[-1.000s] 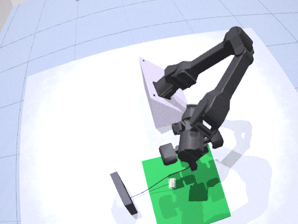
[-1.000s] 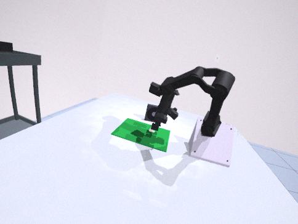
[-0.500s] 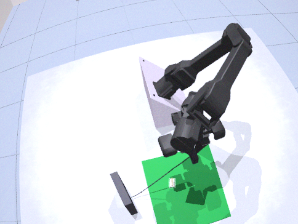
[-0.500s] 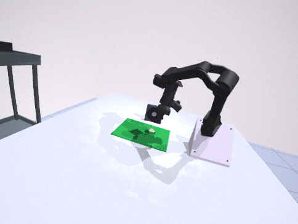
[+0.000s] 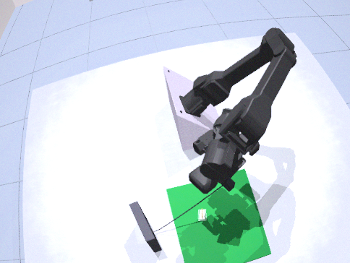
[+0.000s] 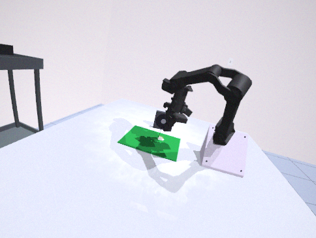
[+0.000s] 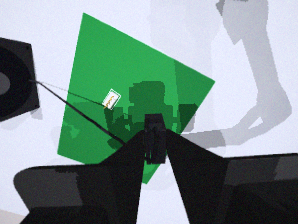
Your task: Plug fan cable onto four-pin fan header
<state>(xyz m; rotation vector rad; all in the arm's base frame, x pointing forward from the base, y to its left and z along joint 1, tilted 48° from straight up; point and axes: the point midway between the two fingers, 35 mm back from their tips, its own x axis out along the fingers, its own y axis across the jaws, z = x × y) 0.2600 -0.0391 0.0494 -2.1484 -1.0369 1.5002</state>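
Observation:
The green board [image 5: 181,202] [image 6: 130,135] [image 7: 95,45] lies flat, with the small white four-pin header [image 5: 202,214] [image 6: 160,138] [image 7: 111,99] on it. My gripper [image 5: 229,184] [image 6: 167,128] [image 7: 154,133] is shut on the dark plug [image 7: 155,121], above the board and off to the side of the header. The header stands clear, left of the fingertips in the wrist view. The plug's pin side is hidden. The thin black cable [image 5: 188,209] [image 7: 82,113] runs from the fingertips to the fan [image 5: 142,222] [image 6: 163,121] [image 7: 29,57].
The fan stands beside the board, on the cable's side. The arm's pale base plate [image 5: 175,81] [image 6: 228,163] is on the table behind the board in the top view. Shadows of the arm and cable fall across the board. A dark side table [image 6: 23,62] stands far away.

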